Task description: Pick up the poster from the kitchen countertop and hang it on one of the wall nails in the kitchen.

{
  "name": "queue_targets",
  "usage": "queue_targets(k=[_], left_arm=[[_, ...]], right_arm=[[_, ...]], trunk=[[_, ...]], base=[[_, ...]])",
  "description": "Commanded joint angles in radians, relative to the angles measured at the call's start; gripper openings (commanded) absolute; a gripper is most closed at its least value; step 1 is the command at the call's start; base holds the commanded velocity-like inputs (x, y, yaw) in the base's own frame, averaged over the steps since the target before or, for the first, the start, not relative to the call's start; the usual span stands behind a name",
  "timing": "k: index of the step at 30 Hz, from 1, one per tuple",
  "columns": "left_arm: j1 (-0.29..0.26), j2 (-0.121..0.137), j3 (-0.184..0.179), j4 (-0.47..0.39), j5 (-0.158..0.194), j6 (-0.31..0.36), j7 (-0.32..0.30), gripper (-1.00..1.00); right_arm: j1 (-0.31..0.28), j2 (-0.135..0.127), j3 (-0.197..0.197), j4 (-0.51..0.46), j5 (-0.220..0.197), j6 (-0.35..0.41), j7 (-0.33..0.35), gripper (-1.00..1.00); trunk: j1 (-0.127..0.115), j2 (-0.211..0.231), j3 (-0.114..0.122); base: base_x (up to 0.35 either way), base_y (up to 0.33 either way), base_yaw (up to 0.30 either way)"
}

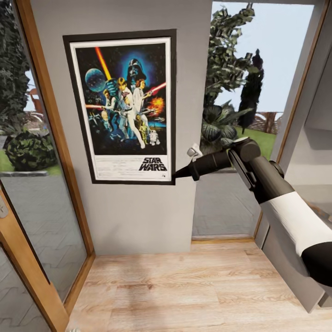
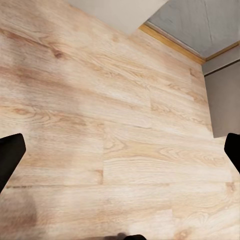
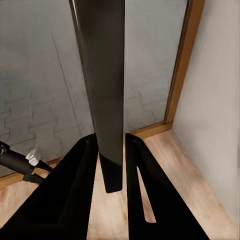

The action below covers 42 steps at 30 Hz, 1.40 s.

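Observation:
The Star Wars poster (image 1: 122, 103) stands upright and flat against the narrow light grey wall (image 1: 133, 216) between two glass panes. My right gripper (image 1: 177, 174) is shut on the frame's lower right corner. In the right wrist view the black frame edge (image 3: 102, 75) runs down between the two dark fingers (image 3: 75, 190), which press on it from both sides. My left gripper (image 2: 120, 152) is open and points down at the wooden floor, its fingertips (image 2: 10, 155) far apart with nothing between them. Any wall nail is hidden behind the poster. The kitchen countertop is only partly in view.
Tall glass panes in wooden frames (image 1: 55, 138) flank the wall, with garden plants outside. A pale wooden floor (image 1: 193, 290) lies below. A grey cabinet side (image 1: 295, 258) stands at the right, close to my right arm (image 1: 276, 198).

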<state>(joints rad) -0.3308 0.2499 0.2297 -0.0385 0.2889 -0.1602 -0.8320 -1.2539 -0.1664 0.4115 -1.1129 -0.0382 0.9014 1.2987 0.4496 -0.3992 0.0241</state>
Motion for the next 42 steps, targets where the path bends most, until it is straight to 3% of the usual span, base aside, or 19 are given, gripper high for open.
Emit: queue_targets(k=[1,42], left_arm=[[-0.001,0.0,0.002,0.002,-0.002,-0.006,-0.002,1.0],[-0.001,0.015,0.002,0.002,0.0,-0.006,-0.003,1.0]], right_arm=[[-0.002,-0.001,0.004,0.0,-0.005,0.01,0.0,-1.0],[-0.011,0.005,0.004,0.001,-0.011,0.009,-0.01,-1.0]], trunk=[[0.0,-0.001,0.0],[0.0,-0.001,0.0]], base=[[0.0,0.0,0.0],[0.0,0.0,0.0]])
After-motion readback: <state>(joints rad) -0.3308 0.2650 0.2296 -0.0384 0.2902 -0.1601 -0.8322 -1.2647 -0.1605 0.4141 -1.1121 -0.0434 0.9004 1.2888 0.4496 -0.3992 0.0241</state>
